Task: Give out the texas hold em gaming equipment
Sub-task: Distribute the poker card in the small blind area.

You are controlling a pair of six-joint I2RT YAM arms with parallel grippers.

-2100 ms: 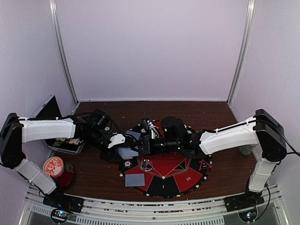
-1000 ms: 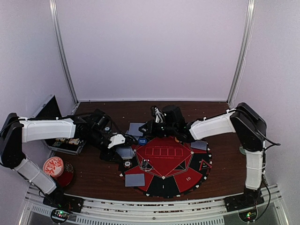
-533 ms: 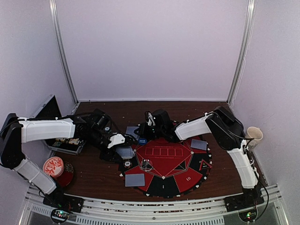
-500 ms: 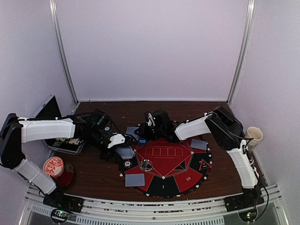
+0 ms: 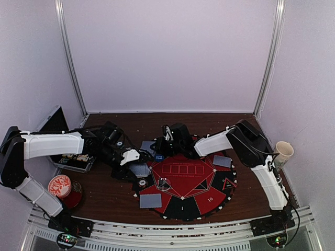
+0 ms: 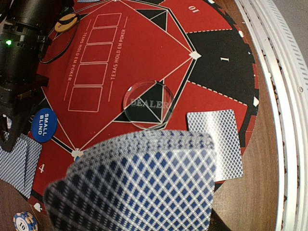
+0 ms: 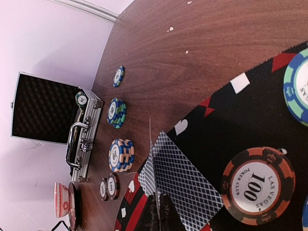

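My left gripper (image 5: 135, 164) is shut on a fanned deck of grey-blue-backed playing cards (image 6: 139, 185) that hides its fingers, just left of the round mat (image 5: 183, 206). My right gripper (image 7: 166, 219) hovers low over the mat's far-left rim, shut on one card seen edge-on (image 7: 154, 163). Right below it another card (image 7: 187, 185) lies on the mat. More dealt cards lie at the front left (image 5: 151, 200) and the right (image 5: 222, 161). The blue small-blind disc (image 6: 44, 124) and an orange disc (image 6: 66, 21) rest on the mat.
Chip stacks (image 7: 121, 155) (image 7: 117, 113) stand on the wood left of the mat, and a 100 chip (image 7: 257, 185) lies on it. An open metal case (image 7: 82, 139) and a red-and-white bowl (image 5: 60, 185) sit far left. A clear dealer button (image 6: 147, 101) and a cup (image 5: 282, 151) are also here.
The right arm came away from the deck with a card and swung back, to the mat's far-left rim. The left arm held still with the deck.
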